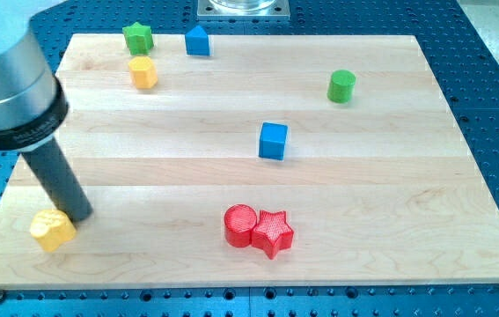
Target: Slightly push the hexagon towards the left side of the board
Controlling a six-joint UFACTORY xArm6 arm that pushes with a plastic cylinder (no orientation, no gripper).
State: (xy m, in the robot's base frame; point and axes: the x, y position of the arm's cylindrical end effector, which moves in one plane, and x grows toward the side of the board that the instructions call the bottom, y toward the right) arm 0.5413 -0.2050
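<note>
Camera view cuts off my arm's upper body at the left edge. My tip point(77, 214) rests on the worktop point(363, 194), touching the yellow block point(52, 230); its shape is unclear. Yellow hexagon point(143, 73) sits top-left.

The pale wooden desk point(143, 176) carries eight blocks: a green star point(138, 38), a blue house-shaped block point(197, 41), a yellow hexagon point(143, 73), a green cylinder point(341, 86), a blue cube point(273, 141), a red cylinder point(240, 224) touching a red star point(273, 232), and a yellow block point(52, 230) near the bottom-left corner.
</note>
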